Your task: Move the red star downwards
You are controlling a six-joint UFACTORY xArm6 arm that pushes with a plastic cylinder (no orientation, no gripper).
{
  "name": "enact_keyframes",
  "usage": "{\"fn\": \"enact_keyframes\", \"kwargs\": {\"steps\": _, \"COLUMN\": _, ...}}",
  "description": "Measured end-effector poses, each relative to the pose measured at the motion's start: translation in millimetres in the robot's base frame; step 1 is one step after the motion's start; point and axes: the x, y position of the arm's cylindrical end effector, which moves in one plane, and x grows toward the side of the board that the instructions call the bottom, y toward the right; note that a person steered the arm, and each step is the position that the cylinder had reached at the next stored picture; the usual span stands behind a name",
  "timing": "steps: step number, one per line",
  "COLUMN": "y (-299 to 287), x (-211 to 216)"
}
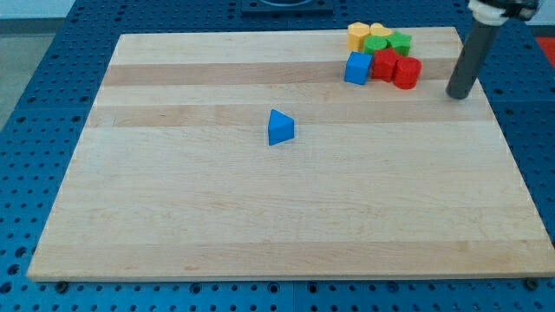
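Tip right of half-hidden red star

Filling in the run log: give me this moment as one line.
my tip: right of cluster, apart | red star: in top-right cluster, unmoved-looking | blue triangle: alone mid-board | contact: none

The red star is a small, glossy red block lying flat on the bench, in the cluster near the view's top right. It touches a blue cube at its 9 o'clock and a red cylinder-like block at its 4 o'clock (its points are hard to make out).
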Motion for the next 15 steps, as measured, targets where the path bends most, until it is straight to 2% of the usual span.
{"fn": "enact_keyframes", "kwargs": {"steps": 1, "y": 3, "x": -42}}
{"fn": "enact_keyframes", "kwargs": {"steps": 3, "y": -2, "x": -59}}
{"fn": "enact_keyframes", "kwargs": {"steps": 4, "y": -41, "x": -69}}
{"fn": "enact_keyframes", "kwargs": {"steps": 5, "y": -68, "x": -69}}
{"fn": "enact_keyframes", "kwargs": {"steps": 12, "y": -111, "x": -70}}
{"fn": "enact_keyframes", "kwargs": {"steps": 15, "y": -129, "x": -30}}
